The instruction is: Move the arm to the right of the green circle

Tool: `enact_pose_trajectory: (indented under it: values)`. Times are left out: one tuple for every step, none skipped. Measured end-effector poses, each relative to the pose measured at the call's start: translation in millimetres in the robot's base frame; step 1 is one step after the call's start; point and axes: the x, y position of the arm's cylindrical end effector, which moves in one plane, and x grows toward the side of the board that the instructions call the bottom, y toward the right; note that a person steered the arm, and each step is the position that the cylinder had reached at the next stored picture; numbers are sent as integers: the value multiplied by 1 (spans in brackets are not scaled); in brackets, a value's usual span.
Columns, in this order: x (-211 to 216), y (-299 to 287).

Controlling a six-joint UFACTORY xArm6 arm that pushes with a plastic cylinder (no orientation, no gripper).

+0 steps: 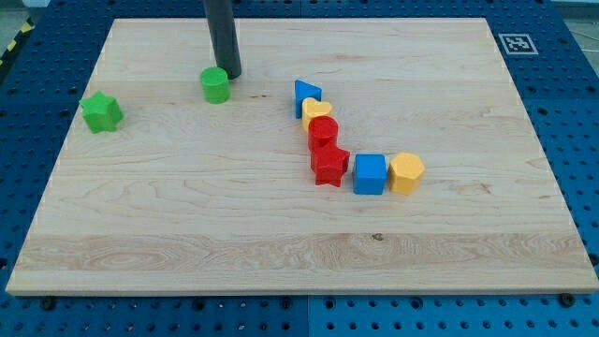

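Note:
The green circle (215,85) is a short green cylinder standing on the wooden board (187,206) toward the view's top left. My tip (231,74) is the lower end of a dark rod coming down from the view's top. It sits just to the right of the green circle and slightly above it in the view, very close to it or touching it.
A green star (101,112) lies at the view's left. A curved row runs through the middle: blue triangle (306,94), yellow heart (316,110), red cylinder (323,131), red star (328,166), blue cube (370,173), yellow hexagon (406,173).

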Motion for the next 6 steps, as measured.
enact_pose_trajectory:
  values:
    - [0, 2]
    - [-2, 12]
    - [-2, 25]
    - [-2, 29]
    - [14, 36]
    - [25, 36]
